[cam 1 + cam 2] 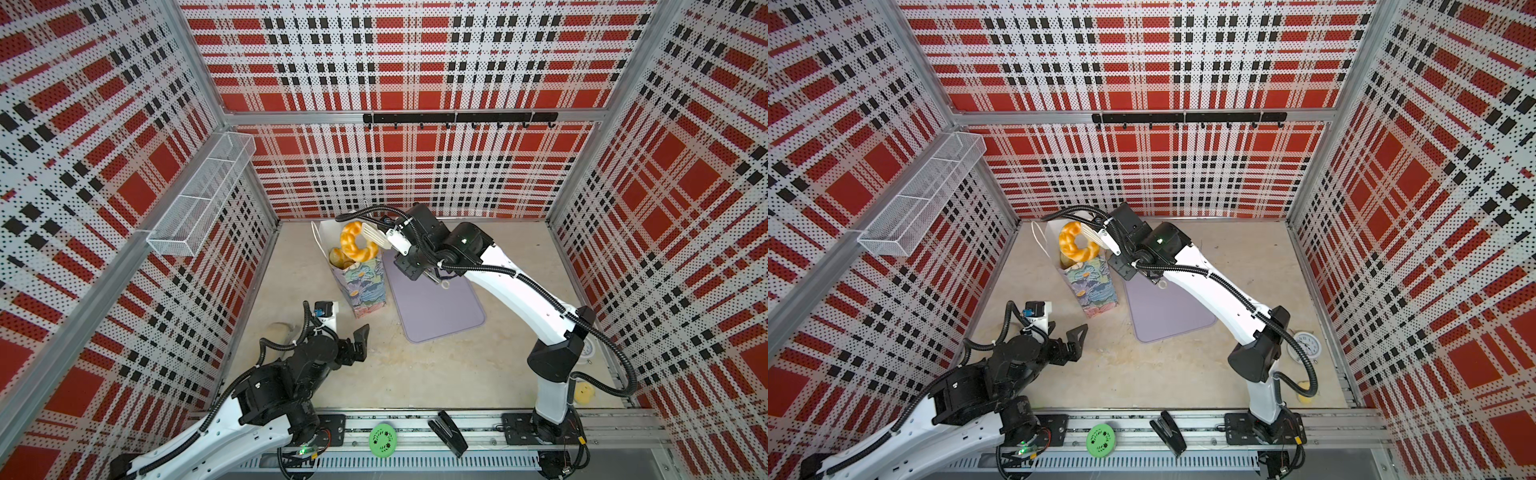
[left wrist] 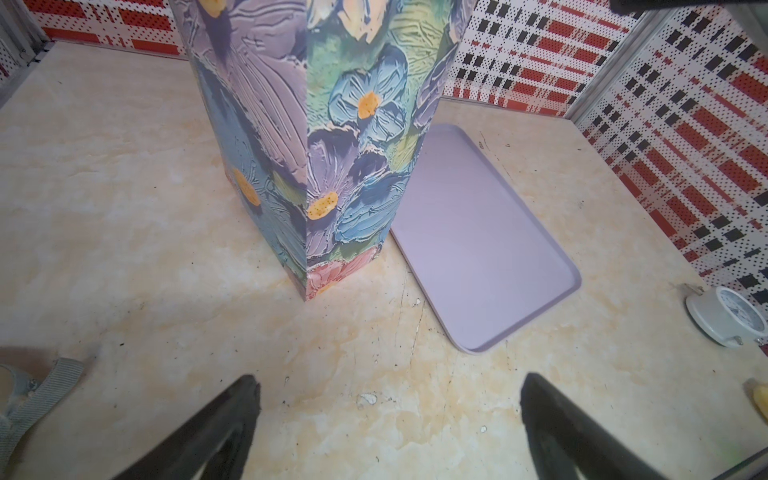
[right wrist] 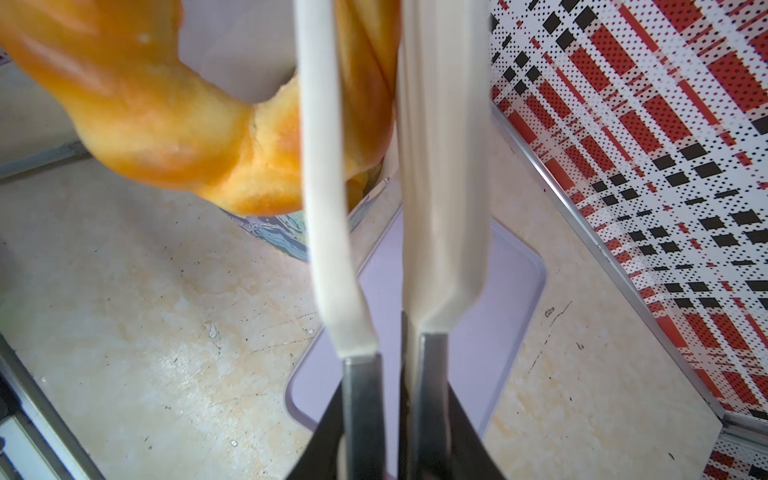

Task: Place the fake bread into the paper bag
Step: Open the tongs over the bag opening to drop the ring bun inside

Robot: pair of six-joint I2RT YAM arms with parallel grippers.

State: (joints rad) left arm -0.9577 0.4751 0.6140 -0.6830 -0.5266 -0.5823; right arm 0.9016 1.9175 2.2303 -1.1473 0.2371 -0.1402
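The right gripper point(image 1: 394, 237), narrowed on white tongs point(image 1: 370, 233), held the ring bread point(image 1: 348, 245) just above the paper bag point(image 1: 365, 286). The left gripper point(image 2: 388, 384) gaped empty.

The tall flower-print paper bag point(image 2: 316, 124) has its top cut off in the left wrist view. In the right wrist view the golden ring-shaped toy bread point(image 3: 166, 124) runs past the frame, and the white-tipped metal tongs point(image 3: 326, 208) are blurred. In both top views the ring hides most of the bag's inside. A small yellow object point(image 1: 585, 392) at the bench's front right corner cannot be identified.
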